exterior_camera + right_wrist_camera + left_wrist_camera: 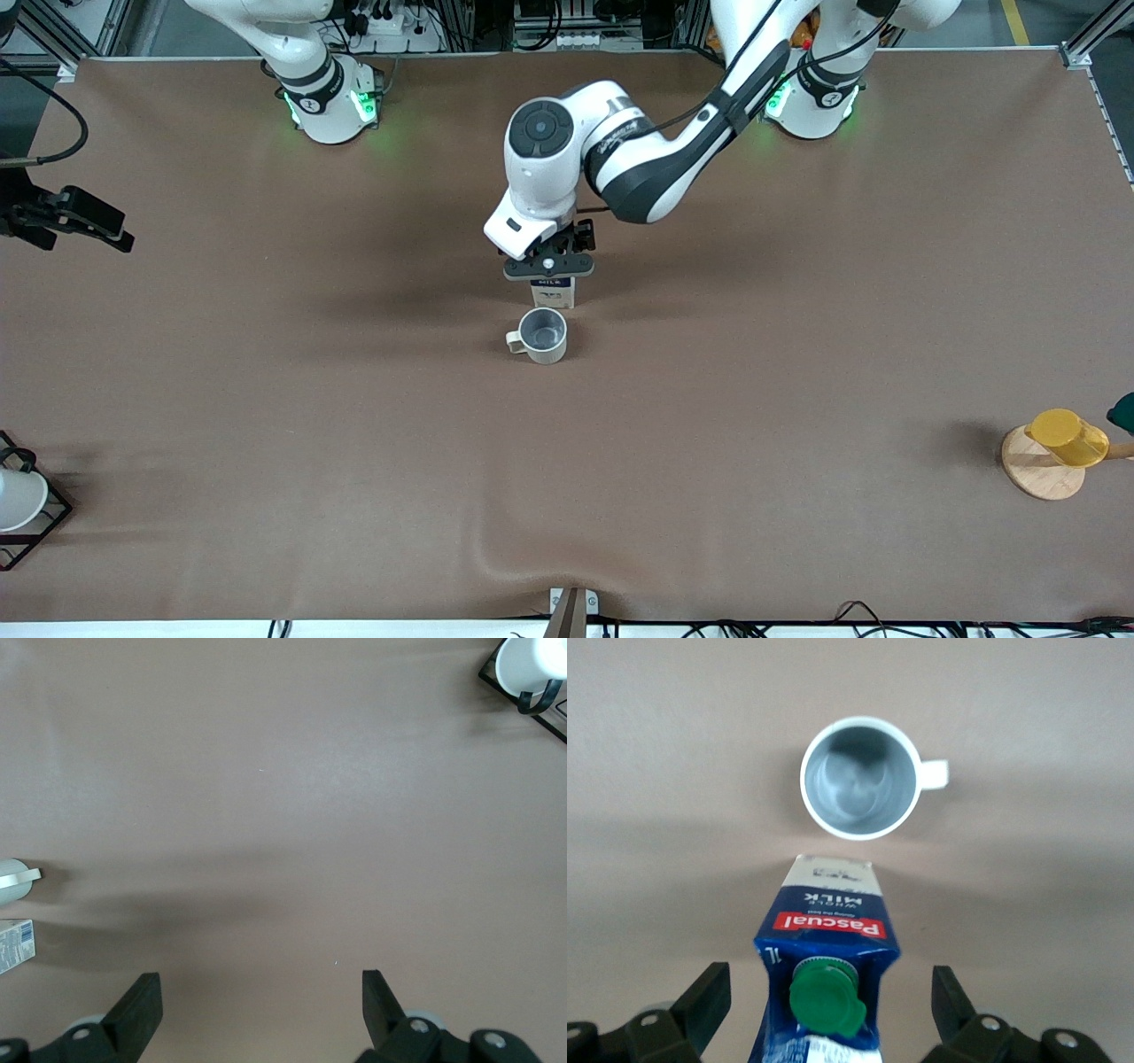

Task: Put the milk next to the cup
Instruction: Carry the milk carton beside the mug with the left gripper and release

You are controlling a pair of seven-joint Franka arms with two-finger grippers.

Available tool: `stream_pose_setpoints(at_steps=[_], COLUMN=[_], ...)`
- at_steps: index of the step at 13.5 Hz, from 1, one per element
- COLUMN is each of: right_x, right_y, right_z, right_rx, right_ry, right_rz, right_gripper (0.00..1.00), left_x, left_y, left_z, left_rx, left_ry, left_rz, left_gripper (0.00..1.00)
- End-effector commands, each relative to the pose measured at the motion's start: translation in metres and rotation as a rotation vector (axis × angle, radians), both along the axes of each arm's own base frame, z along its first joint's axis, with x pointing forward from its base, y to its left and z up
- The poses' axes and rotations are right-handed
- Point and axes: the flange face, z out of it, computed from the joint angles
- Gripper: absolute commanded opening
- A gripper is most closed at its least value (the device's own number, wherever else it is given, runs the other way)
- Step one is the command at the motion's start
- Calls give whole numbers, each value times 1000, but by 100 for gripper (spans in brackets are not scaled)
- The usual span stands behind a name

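The milk stands upright on the table, a dark blue carton with a green cap and red band. It is just farther from the front camera than the cup, a pale mug with a grey inside, with a small gap between them. My left gripper hangs right over the milk, open, its fingers clear of the carton on both sides. The cup shows past the carton in the left wrist view. My right gripper waits open above bare cloth at the right arm's end.
A white cup sits in a black wire rack at the right arm's end, near the front camera. A yellow cup hangs on a wooden mug stand at the left arm's end. Brown cloth covers the table.
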Motion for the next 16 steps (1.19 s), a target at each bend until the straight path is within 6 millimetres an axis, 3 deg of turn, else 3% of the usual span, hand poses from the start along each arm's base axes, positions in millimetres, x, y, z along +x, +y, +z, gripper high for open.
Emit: stream_pose_setpoints(at_steps=[1, 4, 8, 11, 13, 16], right_x=[2, 2, 3, 3, 4, 4], right_y=[-5, -6, -6, -7, -5, -5], right_z=[4, 3, 3, 2, 0, 0], right_rx=[1, 1, 11, 9, 8, 5], right_ry=[2, 5, 5, 7, 10, 10], right_rz=[-1, -1, -2, -4, -1, 0], right_gripper=[100, 100, 100, 100, 100, 100], left_x=[18, 50, 100, 115, 127, 129], left_y=[41, 103, 223, 295, 337, 363], left_z=[76, 117, 135, 138, 145, 165], left_rx=[-31, 8, 116, 147, 148, 161], left_ry=[-62, -74, -4, 8, 1, -36], left_rz=[88, 170, 167, 123, 78, 112], left_gripper=[100, 100, 100, 100, 100, 100])
